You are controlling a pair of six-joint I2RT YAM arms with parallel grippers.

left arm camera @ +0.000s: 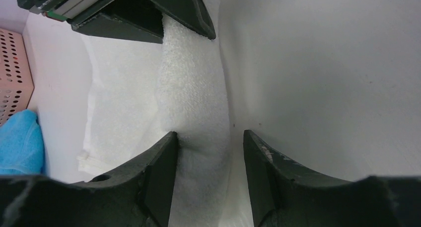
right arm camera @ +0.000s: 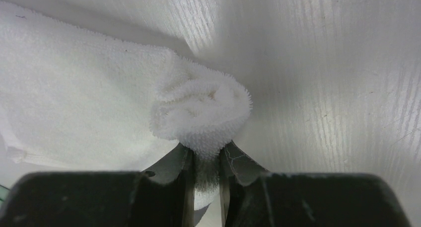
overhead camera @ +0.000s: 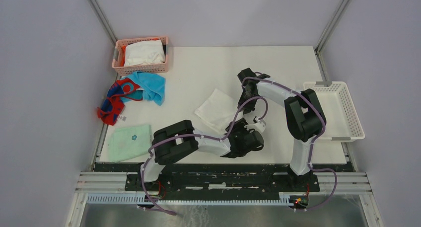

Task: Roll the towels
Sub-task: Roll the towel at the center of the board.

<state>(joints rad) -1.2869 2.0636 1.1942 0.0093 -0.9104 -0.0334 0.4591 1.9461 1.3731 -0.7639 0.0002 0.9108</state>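
A plain white towel [overhead camera: 217,110] lies mid-table, its right edge rolled into a tight tube [left arm camera: 196,103]. My right gripper [right arm camera: 206,150] is shut on the far end of that roll [right arm camera: 203,110], seen in the top view at the right gripper [overhead camera: 246,102]. My left gripper [left arm camera: 208,135] stands open astride the roll's near end; one finger [left arm camera: 161,157] touches the cloth, the other stands apart from it. In the top view the left gripper [overhead camera: 238,128] is at the towel's near right corner. A turquoise towel [overhead camera: 149,85] and a red and blue towel [overhead camera: 115,100] lie crumpled at the left.
A pink basket [overhead camera: 119,63] holding white cloth stands at the back left. A mint-green folded cloth [overhead camera: 130,141] lies at the front left. A white basket [overhead camera: 342,110] sits off the table's right edge. Frame posts rise at both back corners.
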